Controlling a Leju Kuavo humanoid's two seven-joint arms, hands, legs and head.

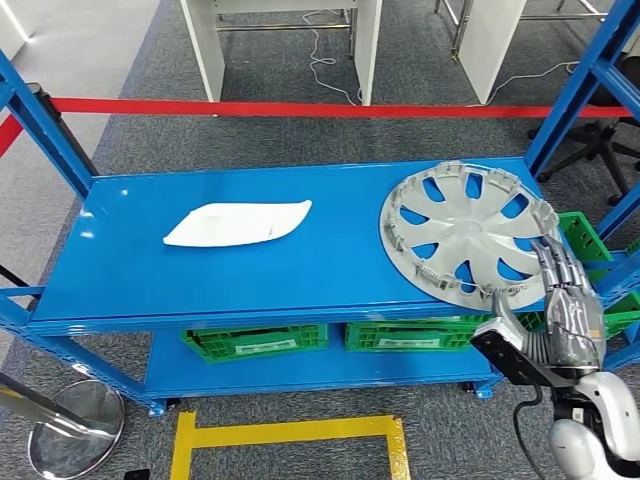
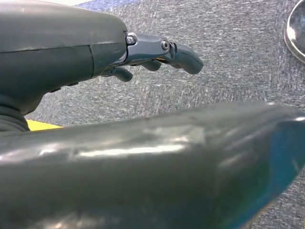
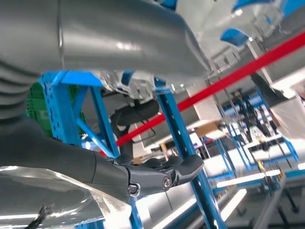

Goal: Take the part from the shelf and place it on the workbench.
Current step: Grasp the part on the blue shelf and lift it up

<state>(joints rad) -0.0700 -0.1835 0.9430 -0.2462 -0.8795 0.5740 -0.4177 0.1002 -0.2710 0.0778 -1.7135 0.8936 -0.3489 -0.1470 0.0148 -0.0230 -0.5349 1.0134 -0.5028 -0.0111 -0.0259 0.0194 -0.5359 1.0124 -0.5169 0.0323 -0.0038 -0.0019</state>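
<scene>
While I look down through the head camera, the blue shelf [image 1: 226,270] spans most of the frame, its top deck running from the left edge to the right, with blue uprights at both sides. On the right end of that deck lies the silver hubcap [image 1: 464,235], flat, its near rim hanging slightly past the front edge of the deck. Left of centre on the same deck lies a white panel [image 1: 238,223], long and tapered, well apart from the hubcap. Below the deck, on the lower level, sit green crates [image 1: 256,340], two side by side, with more green crates at the right edge of the frame. A red barrier tape [image 1: 302,108] crosses the upper part of the frame behind the shelf. At lower left stands a round metal base [image 1: 75,430] on the grey carpet, and a yellow floor marking [image 1: 290,433] lies at lower centre.

My right hand [image 1: 562,310] is at lower right, fingers [image 1: 557,262] spread and reaching up onto the hubcap's near right rim, thumb out to the left below the edge; I cannot tell whether it has a grip. My left hand [image 2: 158,52] shows in its wrist camera above carpet, fingers extended and holding nothing.
</scene>
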